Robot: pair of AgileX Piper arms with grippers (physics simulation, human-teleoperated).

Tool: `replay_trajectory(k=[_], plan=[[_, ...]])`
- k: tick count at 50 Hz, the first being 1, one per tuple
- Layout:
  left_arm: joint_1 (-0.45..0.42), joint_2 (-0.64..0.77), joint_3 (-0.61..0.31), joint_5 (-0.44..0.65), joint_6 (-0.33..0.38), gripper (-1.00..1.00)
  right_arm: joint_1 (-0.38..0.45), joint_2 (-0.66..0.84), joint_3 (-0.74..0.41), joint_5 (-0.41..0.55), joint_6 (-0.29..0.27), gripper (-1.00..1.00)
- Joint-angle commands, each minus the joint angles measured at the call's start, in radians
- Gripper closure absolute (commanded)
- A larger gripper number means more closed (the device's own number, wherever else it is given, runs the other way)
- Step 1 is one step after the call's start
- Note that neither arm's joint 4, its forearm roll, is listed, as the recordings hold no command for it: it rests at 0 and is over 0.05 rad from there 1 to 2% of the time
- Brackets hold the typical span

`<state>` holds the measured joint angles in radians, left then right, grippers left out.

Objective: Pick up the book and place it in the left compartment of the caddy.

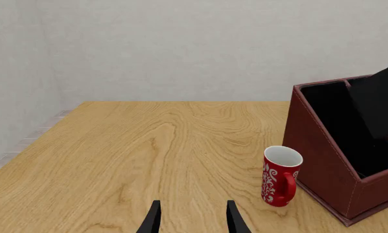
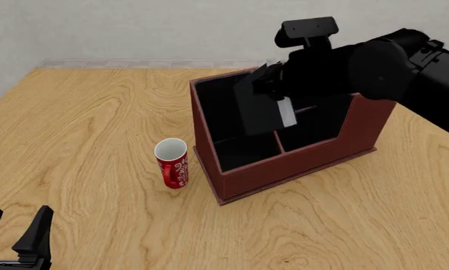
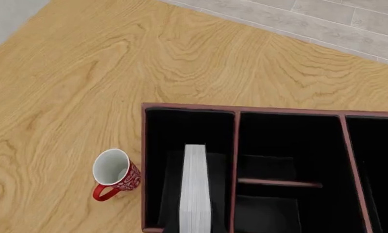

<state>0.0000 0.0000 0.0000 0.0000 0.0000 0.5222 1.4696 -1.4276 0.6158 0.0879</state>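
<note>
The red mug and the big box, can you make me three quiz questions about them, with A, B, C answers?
1. Where is the red mug?
A. inside the caddy
B. on the table beside the caddy
C. held by an arm

2. How many mugs are there?
A. one
B. two
C. three

3. What is the book doing?
A. lying flat on the table
B. held by the right gripper over the left compartment
C. resting on the mug

Answers:
1 B, the mug stands upright on the wood just left of the caddy in the front view.
2 A, each view shows a single mug.
3 B, the right wrist view shows its white page edge above that slot.
</note>
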Motion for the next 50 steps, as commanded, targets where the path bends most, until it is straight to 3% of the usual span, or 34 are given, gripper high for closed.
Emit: replay_trajectory(k=[1,50], plan=[[0.000,0.000,0.000,0.000,0.000,-1.00,0.003,0.037,0.010,-0.043,0.026,1.00],[0.000,0.000,0.000,0.000,0.000,-1.00,0.034,0.175,0.048,-0.161,0.066,1.00]])
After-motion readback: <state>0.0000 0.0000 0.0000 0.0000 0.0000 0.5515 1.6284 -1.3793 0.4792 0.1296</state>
